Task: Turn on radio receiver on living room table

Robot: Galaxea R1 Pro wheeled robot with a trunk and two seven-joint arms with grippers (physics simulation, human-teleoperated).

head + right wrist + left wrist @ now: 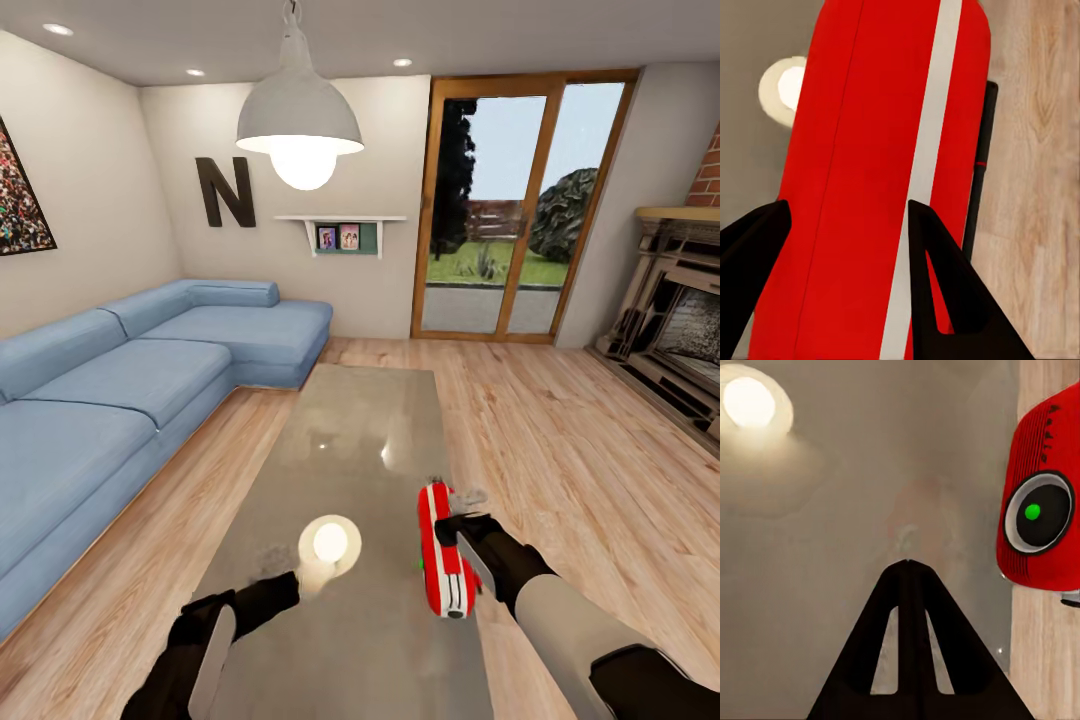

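Fingers of the right gripper (844, 277) stand spread to either side of the radio receiver (445, 552), the red case running up between them in the right wrist view, and from where I stand I cannot say whether the pads actually press its sides or only bracket it. The radio sits near the right-hand edge of the table (350, 420), toward the robot's end, standing on a narrow side with its long body pointing away down the glossy top. Across from it the left gripper (907, 566) hovers low over the bare top with its two fingers pressed together to a point, and that wrist view catches the round dial (1038, 512) on the radio's red face with a green dot lit at its centre. I would judge that dot to mean the set is already switched on, or as good as, though nothing else here confirms it. To finish well, the right arm should keep its touch light and square, since the radio stands close to the edge and a sideways shove could tip it off onto the wood floor (560, 450). Farther down, the pendant lamp (298, 115) glares back off the tabletop, and beyond lie the blue sofa (120, 390) and the glass doors (515, 210).
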